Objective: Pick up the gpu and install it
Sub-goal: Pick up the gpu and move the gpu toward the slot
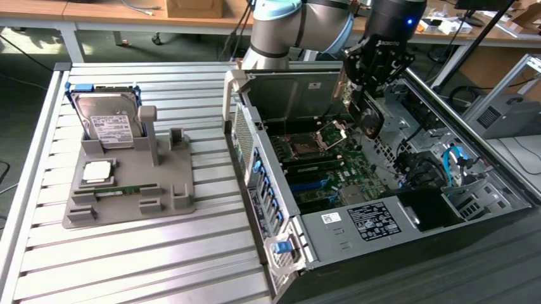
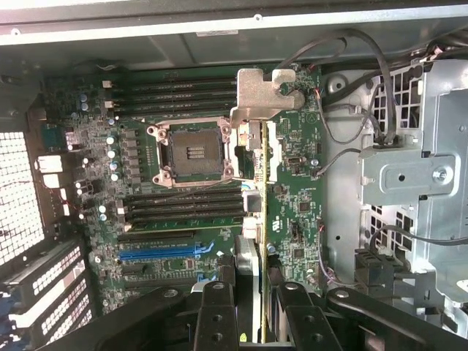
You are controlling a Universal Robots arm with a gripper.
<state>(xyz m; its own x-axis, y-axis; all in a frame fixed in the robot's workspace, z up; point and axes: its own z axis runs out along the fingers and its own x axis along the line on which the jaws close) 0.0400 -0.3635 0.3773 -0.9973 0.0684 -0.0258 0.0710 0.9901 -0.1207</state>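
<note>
Though edge-on, gpu (image 1: 370,123) within tool (image 2: 256,316).

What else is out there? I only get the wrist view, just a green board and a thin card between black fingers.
Observer: A grey holder sits on the slatted table, at the exterior view's left of the computer case.
Operator: Is anything on it?
Observer: A silver hard drive stands upright in it.
Operator: Where's my card?
Observer: The gripper holds the gpu on edge over the open case.
</note>
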